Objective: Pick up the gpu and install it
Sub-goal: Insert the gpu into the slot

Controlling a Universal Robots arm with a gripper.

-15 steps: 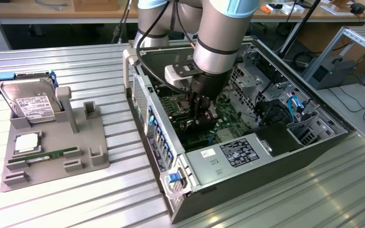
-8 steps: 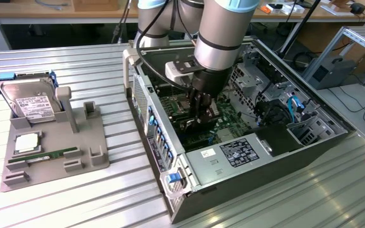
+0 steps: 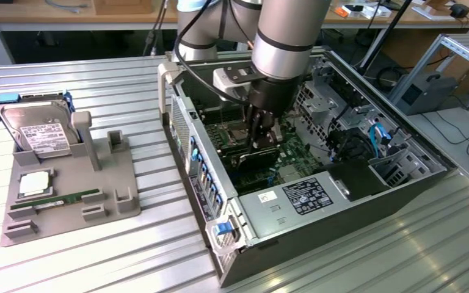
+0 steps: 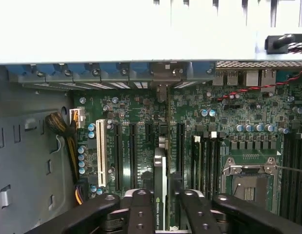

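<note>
Gripper (image 4: 162,207) fingers were closing on the gpu (image 4: 160,168) edge-on above the motherboard (image 4: 141,131). Seating well probably needed squaring it over its slot.

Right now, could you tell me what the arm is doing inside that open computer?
The grey robot arm reaches down into the open black computer case. Its gripper has the gpu, a thin card seen edge-on, between its fingers, standing upright over the green motherboard among the black expansion slots. Whether it is seated cannot be told. On the grey holder beside the case sit a silver hard drive and a narrow green RAM stick.
</note>
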